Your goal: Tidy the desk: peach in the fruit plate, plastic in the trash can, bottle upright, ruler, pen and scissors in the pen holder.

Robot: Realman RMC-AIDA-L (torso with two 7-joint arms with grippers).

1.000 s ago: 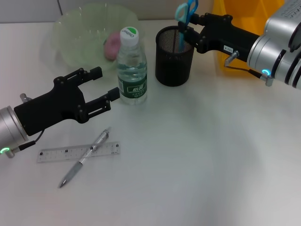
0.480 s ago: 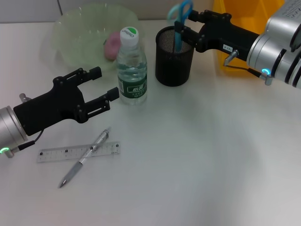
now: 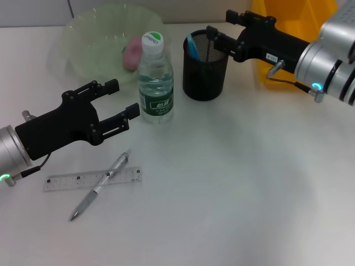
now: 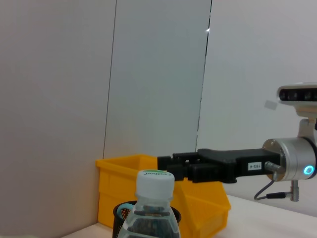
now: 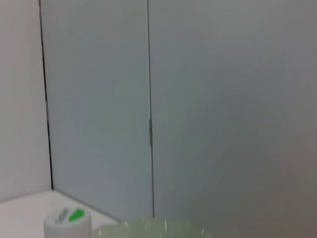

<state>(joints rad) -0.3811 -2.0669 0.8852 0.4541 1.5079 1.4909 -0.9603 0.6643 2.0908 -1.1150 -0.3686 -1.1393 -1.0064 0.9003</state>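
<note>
1. The right tool (image 3: 217,29) hangs just above the far rim of the black mesh holder (image 3: 205,72), fingers spread apart and gripping nothing.
2. The scissors (image 3: 193,45) stand inside the holder, only their blue handles showing at the rim.
3. The left tool (image 3: 116,105) hovers over the white table (image 3: 233,183) just beside the bottle (image 3: 155,80), fingers apart and empty.
4. The bottle stands upright, green-and-white cap on top, between the left tool and the holder.
5. The peach (image 3: 132,54) lies in the pale green plate (image 3: 89,39) at the far left of the table, behind the bottle.
6. The clear ruler (image 3: 66,180) lies flat near the front left of the table.
7. The pen (image 3: 100,185) lies slantwise across the ruler, touching it.
8. A yellow bin (image 3: 288,16) sits at the far right, behind the right arm.
9. The left wrist view shows the bottle cap (image 4: 155,181) close up, with the right arm (image 4: 218,166) and the bin (image 4: 119,183) beyond.
</note>
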